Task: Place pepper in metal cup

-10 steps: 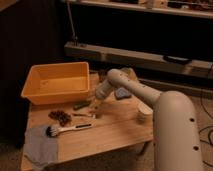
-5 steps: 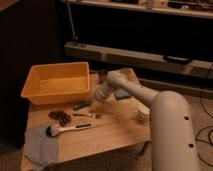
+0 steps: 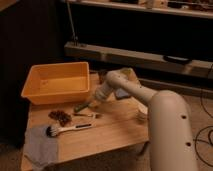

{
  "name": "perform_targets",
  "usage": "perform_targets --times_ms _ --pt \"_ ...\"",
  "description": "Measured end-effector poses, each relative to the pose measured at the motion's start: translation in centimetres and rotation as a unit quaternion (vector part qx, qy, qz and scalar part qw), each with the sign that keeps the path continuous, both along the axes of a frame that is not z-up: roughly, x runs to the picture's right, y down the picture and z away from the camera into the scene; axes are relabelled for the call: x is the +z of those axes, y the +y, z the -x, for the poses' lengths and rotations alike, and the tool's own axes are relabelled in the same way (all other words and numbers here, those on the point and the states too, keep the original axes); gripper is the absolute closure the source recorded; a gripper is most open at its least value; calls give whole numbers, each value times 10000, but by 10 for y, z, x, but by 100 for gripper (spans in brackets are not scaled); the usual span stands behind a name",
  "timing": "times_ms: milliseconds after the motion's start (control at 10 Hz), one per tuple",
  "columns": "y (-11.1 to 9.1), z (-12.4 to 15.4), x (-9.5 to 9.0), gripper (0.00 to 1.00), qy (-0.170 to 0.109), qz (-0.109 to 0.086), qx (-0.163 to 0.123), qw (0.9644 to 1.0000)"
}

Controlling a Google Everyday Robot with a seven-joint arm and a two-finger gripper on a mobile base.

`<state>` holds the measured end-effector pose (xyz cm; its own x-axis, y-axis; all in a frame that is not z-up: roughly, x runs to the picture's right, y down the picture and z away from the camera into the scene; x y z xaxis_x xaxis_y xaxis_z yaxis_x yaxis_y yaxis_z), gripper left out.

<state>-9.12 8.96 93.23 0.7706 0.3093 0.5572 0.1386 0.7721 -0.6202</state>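
Pepper (image 3: 80, 107): lay on the tabletop (image 3: 115, 132) at five o'clock from the yellow tub (image 3: 55, 82), tool (image 3: 91, 104) closed on its end; lift and placing in the metal cup, which could not be made out, not yet done.

The gripper (image 3: 91, 104) is low over the wooden table (image 3: 115, 137), fingers closed at one end of the green pepper (image 3: 80, 107), near the orange tub (image 3: 56, 85) and a brush (image 3: 67, 129).

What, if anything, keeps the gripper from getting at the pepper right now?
Likely nothing, so yes: the gripper is down at the pepper, jaws shut at one end. The yellow bin and the brush lie clear of it.
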Motion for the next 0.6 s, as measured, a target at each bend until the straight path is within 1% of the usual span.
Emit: perform_targets --times_ms 200,300,600 --pt "-3 -5 -4 100 6 119 42 9999" --pt "-9 -7 -9 100 -11 123 72 9999" --pt "-48 -27 -46 100 -84 -49 176 9998"
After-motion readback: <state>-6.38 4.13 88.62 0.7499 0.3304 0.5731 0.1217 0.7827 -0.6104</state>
